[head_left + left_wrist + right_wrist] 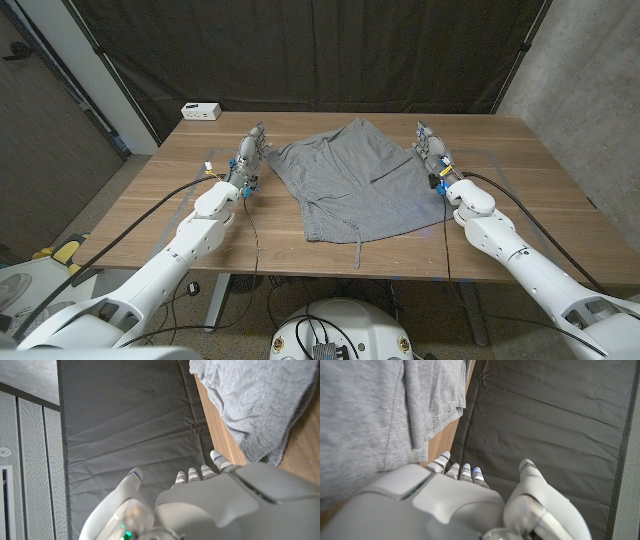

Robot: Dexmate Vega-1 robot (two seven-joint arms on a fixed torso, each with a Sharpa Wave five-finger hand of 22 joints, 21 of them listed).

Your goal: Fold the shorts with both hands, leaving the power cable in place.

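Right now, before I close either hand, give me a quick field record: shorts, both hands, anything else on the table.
shorts: grey, spread on the wooden table, drawstring lying toward the near edge
left hand: beside the shorts' left edge, fingers apart, holding nothing
right hand: beside the shorts' right edge, fingers apart, holding nothing
white box: far left corner of the table, apart from the shorts
fold: not yet begun

The shorts [352, 180] are soft, matt grey cloth, wrinkled; the desk [150, 210] smooth wood; each hand [250, 158] seemingly glossy white plastic.
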